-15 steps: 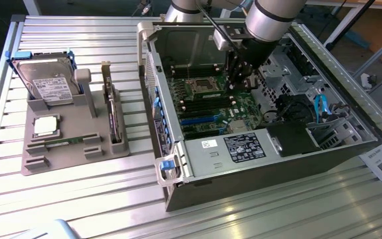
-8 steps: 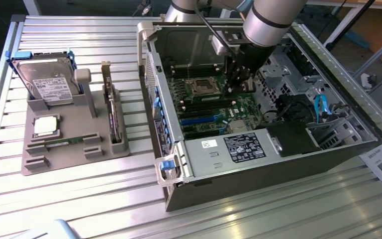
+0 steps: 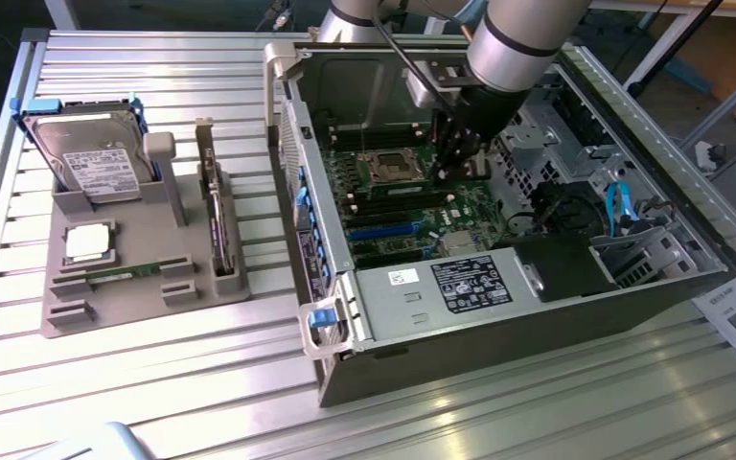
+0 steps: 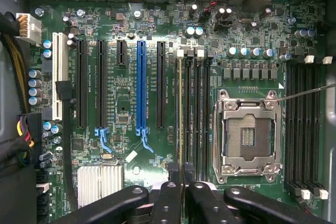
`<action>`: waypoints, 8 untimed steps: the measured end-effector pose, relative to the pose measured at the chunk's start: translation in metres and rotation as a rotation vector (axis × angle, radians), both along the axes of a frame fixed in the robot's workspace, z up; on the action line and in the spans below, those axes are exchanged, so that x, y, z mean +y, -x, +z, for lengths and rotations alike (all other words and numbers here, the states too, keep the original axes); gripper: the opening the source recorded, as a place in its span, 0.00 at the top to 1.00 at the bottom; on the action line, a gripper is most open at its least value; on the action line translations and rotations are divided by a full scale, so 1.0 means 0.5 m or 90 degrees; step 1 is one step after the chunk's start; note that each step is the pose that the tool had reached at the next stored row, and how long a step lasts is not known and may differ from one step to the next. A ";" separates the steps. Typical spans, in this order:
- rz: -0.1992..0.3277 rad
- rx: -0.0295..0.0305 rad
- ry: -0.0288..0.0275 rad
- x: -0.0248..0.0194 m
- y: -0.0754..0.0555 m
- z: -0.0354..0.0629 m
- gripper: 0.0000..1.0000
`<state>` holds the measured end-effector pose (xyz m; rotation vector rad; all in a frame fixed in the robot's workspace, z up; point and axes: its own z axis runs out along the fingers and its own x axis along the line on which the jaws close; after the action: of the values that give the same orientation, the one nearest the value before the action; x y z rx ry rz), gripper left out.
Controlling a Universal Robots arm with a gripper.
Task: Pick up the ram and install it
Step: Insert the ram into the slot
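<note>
Hard drive [image 3: 87, 163], open computer case [image 3: 471, 335].

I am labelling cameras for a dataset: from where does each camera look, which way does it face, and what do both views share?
Exterior view: off the arm, above the table, looking obliquely down into the open computer case; the arm and gripper reach inside.
Wrist view: on the wrist, facing the motherboard squarely; the gripper's fingers show, closed on the ram seen edge-on.
Shared: the motherboard, its empty processor socket, the blue slot, the gripper.
</note>
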<state>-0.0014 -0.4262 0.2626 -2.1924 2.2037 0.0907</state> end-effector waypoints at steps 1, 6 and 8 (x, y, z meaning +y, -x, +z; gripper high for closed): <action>-0.007 0.0000 0.0000 0.0001 0.002 -0.001 0.88; -0.013 0.0000 0.0000 0.0001 0.004 -0.001 0.88; -0.014 -0.0003 0.0001 0.0000 0.006 -0.001 0.88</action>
<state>-0.0044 -0.4262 0.2621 -2.1682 2.2263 0.0894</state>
